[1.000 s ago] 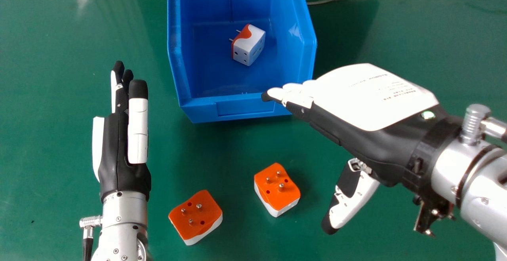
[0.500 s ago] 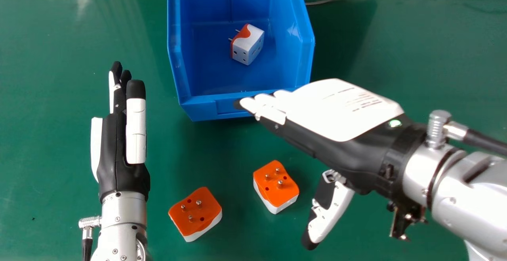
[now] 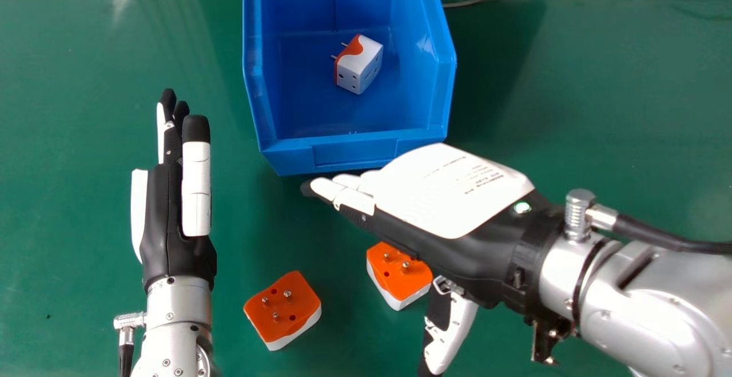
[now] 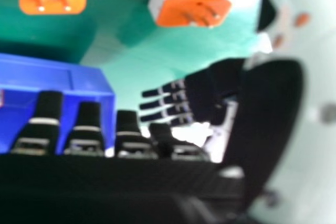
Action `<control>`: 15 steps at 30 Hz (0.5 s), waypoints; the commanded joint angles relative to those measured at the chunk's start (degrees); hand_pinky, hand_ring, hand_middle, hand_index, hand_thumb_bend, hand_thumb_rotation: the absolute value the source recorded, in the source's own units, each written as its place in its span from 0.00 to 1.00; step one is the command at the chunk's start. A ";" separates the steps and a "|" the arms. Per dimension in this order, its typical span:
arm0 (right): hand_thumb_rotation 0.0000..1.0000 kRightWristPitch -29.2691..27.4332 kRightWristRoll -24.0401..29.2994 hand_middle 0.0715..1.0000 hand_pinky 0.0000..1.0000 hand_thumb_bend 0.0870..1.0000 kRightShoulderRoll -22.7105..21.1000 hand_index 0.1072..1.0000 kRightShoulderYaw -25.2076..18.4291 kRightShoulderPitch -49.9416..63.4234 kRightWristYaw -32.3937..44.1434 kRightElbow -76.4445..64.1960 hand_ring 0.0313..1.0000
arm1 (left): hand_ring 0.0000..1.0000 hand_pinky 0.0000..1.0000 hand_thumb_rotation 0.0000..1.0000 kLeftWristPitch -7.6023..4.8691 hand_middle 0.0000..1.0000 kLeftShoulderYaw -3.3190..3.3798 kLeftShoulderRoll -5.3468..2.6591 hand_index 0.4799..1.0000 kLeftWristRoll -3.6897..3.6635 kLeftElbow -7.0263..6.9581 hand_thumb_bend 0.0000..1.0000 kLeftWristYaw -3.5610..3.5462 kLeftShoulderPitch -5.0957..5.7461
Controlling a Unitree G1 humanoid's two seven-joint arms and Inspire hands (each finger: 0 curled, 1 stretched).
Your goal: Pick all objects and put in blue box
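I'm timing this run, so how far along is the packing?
One adapter lies in the blue box, so that one looks done. Nothing is held: the right hand has its fingers straight. Two orange-faced adapters remain on the green table.

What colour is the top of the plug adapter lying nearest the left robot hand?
Orange; the head view shows it best.

Left hand [image 3: 166, 234], left of frame: black and white, black fingertips [image 3: 196, 128]; silver forearm [image 3: 180, 308], screw-studded. Right hand [image 3: 446, 194], right of centre: white printed back plate, green light [image 3: 521, 207]; silver wrist connector [image 3: 579, 217], black cable [image 3: 657, 239].
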 commanded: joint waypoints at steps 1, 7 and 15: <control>0.08 -0.85 -0.64 0.91 0.78 0.98 0.53 0.93 0.13 0.02 -1.19 -0.08 0.88 | 1.00 1.00 1.00 -0.30 1.00 0.00 0.20 1.00 0.33 -0.59 0.90 0.14 -0.52; 0.07 -1.37 -0.58 0.89 0.75 0.98 0.70 0.91 0.00 0.03 -1.75 1.41 0.85 | 1.00 1.00 1.00 -0.41 1.00 0.02 0.11 1.00 0.43 -0.71 0.90 0.29 -0.44; 0.05 -1.89 -0.64 0.86 0.71 0.96 0.52 0.88 -0.32 -0.53 -1.96 3.30 0.81 | 1.00 1.00 1.00 -0.27 1.00 0.00 -0.04 1.00 0.12 -1.08 0.90 0.11 -0.28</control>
